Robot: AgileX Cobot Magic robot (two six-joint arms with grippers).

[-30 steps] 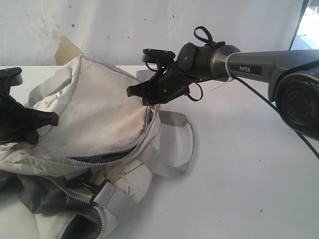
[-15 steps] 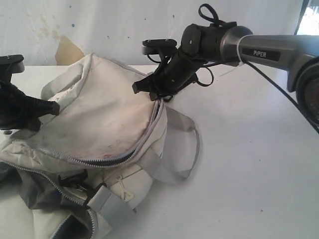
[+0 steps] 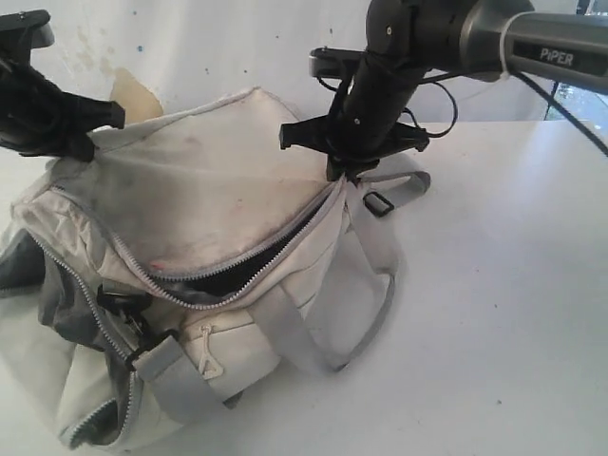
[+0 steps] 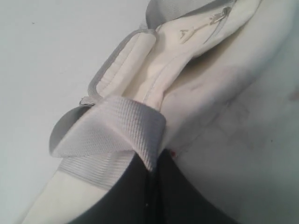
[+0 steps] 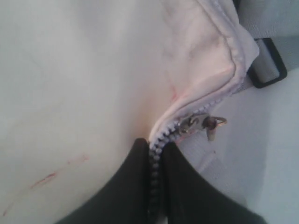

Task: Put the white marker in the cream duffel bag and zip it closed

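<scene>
White table [image 3: 494, 313] | left gripper [image 4: 154, 161] clamped on bag [image 3: 209, 180] strap [image 4: 112, 128] | right gripper [image 5: 156, 151] clamped on zip teeth [image 5: 161, 137], not pull [image 5: 208, 125] | likely to slip

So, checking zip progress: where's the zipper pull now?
In the right wrist view the zipper pull lies just past the right gripper, at the end of the bag on the exterior view's right.

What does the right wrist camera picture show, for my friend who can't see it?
The right gripper is shut on the zipper track of the cream duffel bag, just beside the metal zipper slider. A black buckle on a grey strap lies beyond the bag's edge.
</scene>
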